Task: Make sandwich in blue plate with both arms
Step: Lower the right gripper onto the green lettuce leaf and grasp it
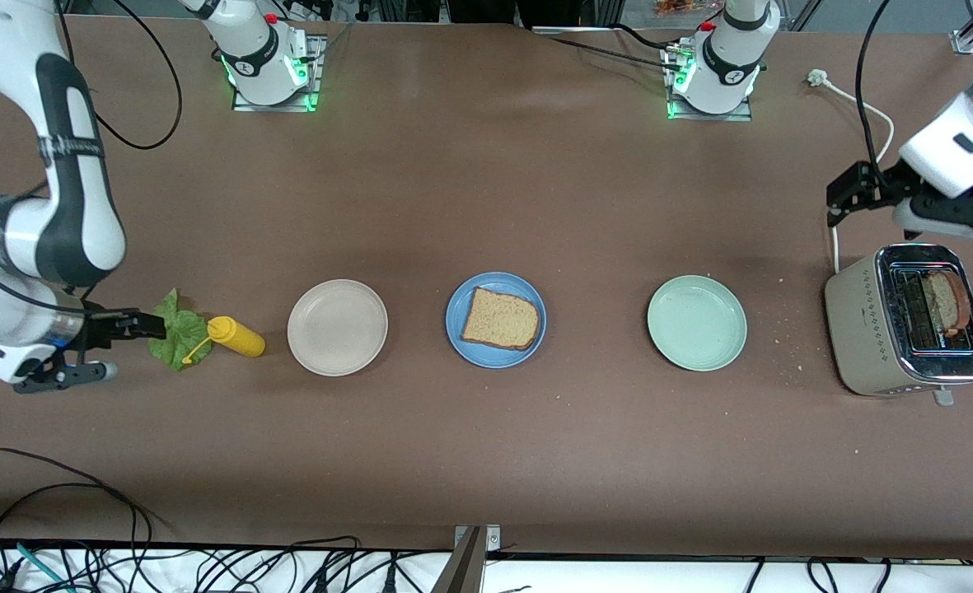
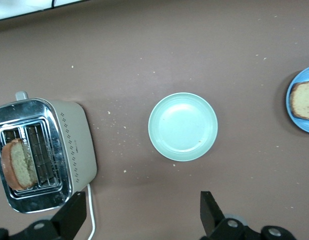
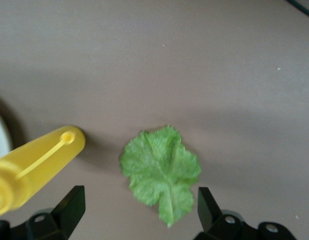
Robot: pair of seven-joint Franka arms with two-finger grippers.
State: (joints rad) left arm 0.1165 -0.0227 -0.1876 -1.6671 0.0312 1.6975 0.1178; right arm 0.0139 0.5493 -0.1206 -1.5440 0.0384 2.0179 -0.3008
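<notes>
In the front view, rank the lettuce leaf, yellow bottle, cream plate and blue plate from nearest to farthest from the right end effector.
Right end effector, open, above the lettuce.
1. Lettuce leaf, at the right arm's end of the table.
2. Yellow bottle, standing beside the leaf.
3. Cream plate, next along the row.
4. Blue plate, mid-table, holding a bread slice.

High front view, two downward wrist views.

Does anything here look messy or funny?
A little. Crumbs are scattered on the table between the green plate and the toaster. The yellow bottle stands upright beside the lettuce leaf, which sits on the bare table. Nothing looks broken.
</notes>
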